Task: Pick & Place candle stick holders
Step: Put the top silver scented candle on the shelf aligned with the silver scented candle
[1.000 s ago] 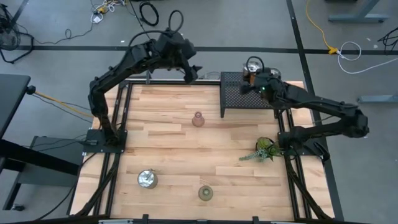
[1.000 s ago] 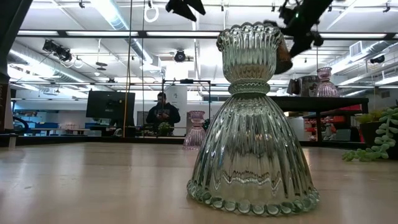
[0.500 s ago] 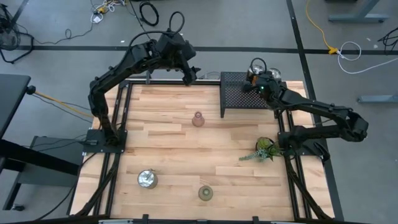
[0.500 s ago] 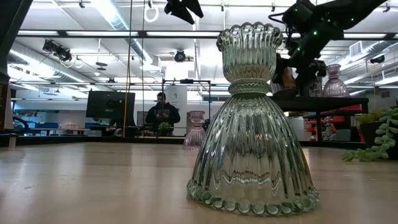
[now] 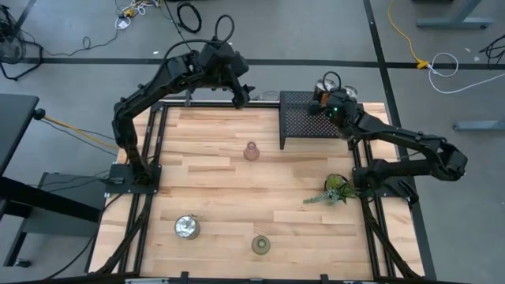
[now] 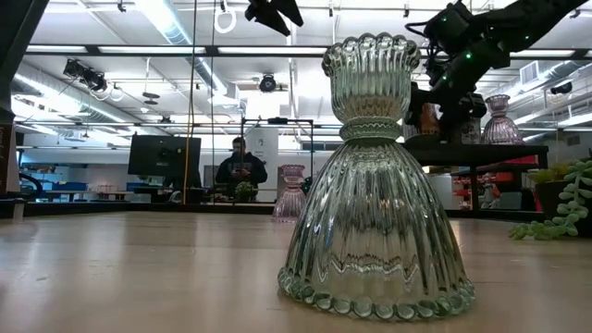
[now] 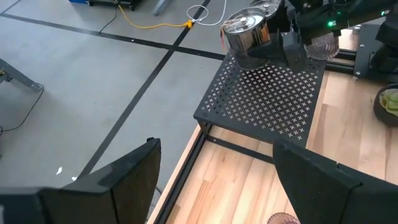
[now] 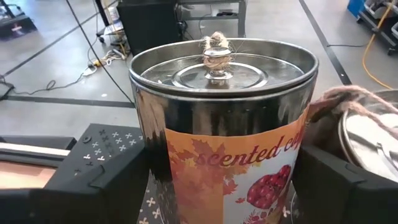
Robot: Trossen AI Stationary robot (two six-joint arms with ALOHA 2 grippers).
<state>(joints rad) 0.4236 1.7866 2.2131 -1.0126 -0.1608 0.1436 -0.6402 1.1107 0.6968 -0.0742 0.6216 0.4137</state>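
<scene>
The silver scented-candle tin [image 8: 224, 130] with its orange autumn-leaf label sits squarely between the two fingers of my right gripper [image 8: 221, 186], one dark finger [image 8: 102, 177] against each flank, so my jaws are pinching it at the label. It stands upright on the black mesh rack [image 5: 312, 122], at the rack's far end, and its lid with a small twine knot is on. Just beside it, past one of my fingers, the rim of a second silver tin [image 8: 370, 134] shows, with a strand of twine lying over its edge. From the other arm's camera I can see the held tin [image 7: 245, 37] above the perforated rack top, with a pinkish glass holder [image 7: 323, 45] just beyond my wrist. Farther out, well apart from me on the wooden table [image 5: 205, 181], another pinkish glass holder [image 5: 251, 151] stands near the middle, a silver holder [image 5: 187, 227] sits toward the near left, and an olive-green glass holder [image 5: 260, 245] stands near the front edge; that ribbed glass one [image 6: 375, 176] fills the low view. The leafy plant sprig [image 5: 335, 190] lies beside my right arm's base. My left gripper [image 5: 241, 93] hangs above the table's far edge, jaws spread with nothing between them.
</scene>
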